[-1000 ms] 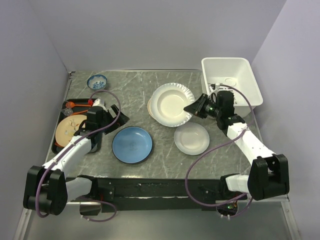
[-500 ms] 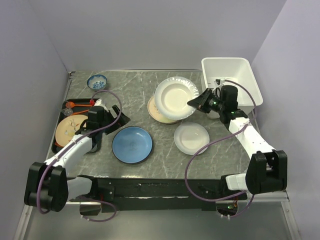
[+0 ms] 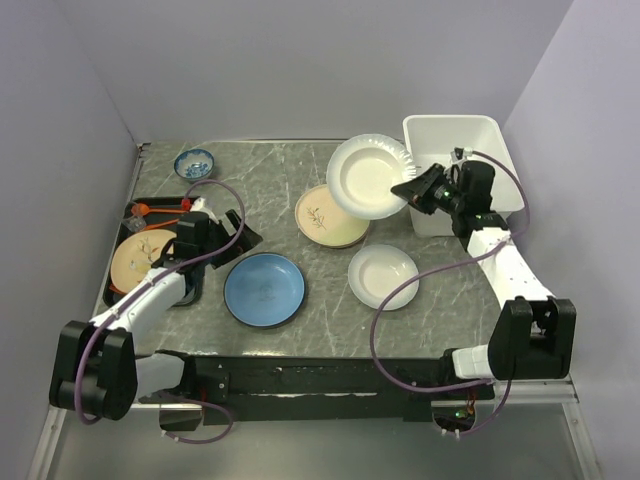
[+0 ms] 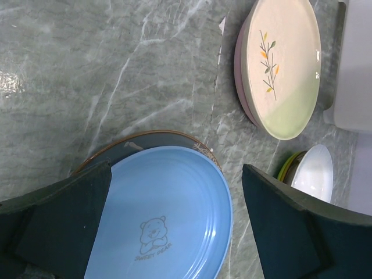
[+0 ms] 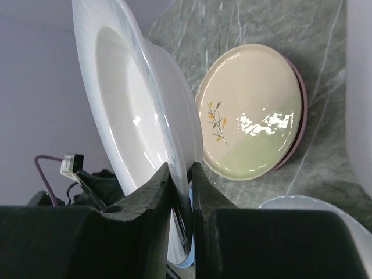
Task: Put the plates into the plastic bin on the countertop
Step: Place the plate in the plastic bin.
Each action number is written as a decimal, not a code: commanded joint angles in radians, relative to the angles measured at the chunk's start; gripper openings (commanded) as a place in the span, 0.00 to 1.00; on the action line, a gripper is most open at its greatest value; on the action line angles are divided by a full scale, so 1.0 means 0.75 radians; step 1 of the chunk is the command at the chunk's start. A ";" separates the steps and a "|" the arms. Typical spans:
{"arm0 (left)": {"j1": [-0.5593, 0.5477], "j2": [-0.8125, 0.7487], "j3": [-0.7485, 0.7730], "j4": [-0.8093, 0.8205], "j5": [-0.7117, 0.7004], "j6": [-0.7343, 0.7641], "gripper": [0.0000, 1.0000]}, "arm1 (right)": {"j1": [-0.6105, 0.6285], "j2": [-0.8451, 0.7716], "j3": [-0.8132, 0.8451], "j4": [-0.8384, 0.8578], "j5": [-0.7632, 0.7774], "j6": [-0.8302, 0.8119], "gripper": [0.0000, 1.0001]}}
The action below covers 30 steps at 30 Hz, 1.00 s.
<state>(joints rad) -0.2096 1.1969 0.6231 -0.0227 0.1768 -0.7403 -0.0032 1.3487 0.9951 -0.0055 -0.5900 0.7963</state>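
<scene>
My right gripper (image 3: 408, 190) is shut on the rim of a white fluted plate (image 3: 370, 177), held tilted in the air just left of the white plastic bin (image 3: 450, 119). In the right wrist view the gripper (image 5: 180, 171) pinches the plate's edge (image 5: 125, 110). On the countertop (image 3: 260, 190) lie a cream leaf-sprig plate (image 3: 330, 215) on a pink one (image 4: 241, 70), a blue plate (image 3: 264, 289) and a small white plate (image 3: 383, 276). My left gripper (image 3: 240, 228) hangs open over the blue plate's far edge (image 4: 168, 215), holding nothing.
A black tray (image 3: 130, 215) at the left holds a cream leaf-sprig plate (image 3: 140, 258) and long orange utensils (image 3: 150, 208). A blue-and-white bowl (image 3: 194, 161) sits at the back left. Walls close in on the left, back and right. A green rim (image 4: 285, 165) shows under the small white plate.
My right gripper has carried the white plate up and to the right toward the bin, uncovering the cream leaf-sprig plate. The left arm has hardly moved.
</scene>
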 commanded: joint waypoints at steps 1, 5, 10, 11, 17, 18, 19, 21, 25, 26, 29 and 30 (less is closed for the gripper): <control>-0.007 -0.058 0.000 0.032 -0.013 0.024 0.99 | -0.049 0.012 0.125 0.220 -0.062 0.094 0.00; -0.007 -0.068 -0.015 0.036 -0.007 0.016 0.99 | -0.077 0.026 0.119 0.247 -0.052 0.124 0.00; -0.007 -0.041 -0.013 0.067 0.010 0.015 0.99 | -0.112 0.010 0.101 0.251 -0.038 0.137 0.00; -0.007 -0.021 -0.011 0.075 0.014 0.018 0.99 | -0.122 0.006 0.097 0.249 -0.036 0.139 0.00; -0.013 0.061 0.012 0.124 0.069 0.013 0.99 | -0.165 -0.015 0.105 0.222 -0.005 0.137 0.00; -0.017 0.067 0.012 0.130 0.071 0.011 0.99 | -0.176 -0.013 0.107 0.222 0.001 0.137 0.00; -0.021 0.071 0.010 0.135 0.073 0.007 0.99 | -0.180 -0.007 0.119 0.222 0.007 0.143 0.00; -0.025 0.073 0.004 0.143 0.079 0.007 0.99 | -0.198 0.006 0.134 0.228 0.013 0.149 0.00; -0.029 0.057 -0.005 0.128 0.059 0.013 0.99 | -0.210 0.059 0.178 0.255 0.016 0.186 0.00; -0.031 0.047 -0.007 0.124 0.053 0.015 0.99 | -0.212 0.069 0.185 0.263 0.013 0.194 0.00; -0.031 0.026 -0.013 0.110 0.040 0.015 0.99 | -0.233 0.100 0.201 0.294 0.013 0.219 0.00; -0.031 0.022 -0.015 0.104 0.036 0.015 0.99 | -0.237 0.108 0.207 0.308 0.011 0.223 0.00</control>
<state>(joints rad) -0.2287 1.2533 0.6205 0.0334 0.2119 -0.7422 -0.1608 1.4227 1.0508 0.0372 -0.5575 0.8989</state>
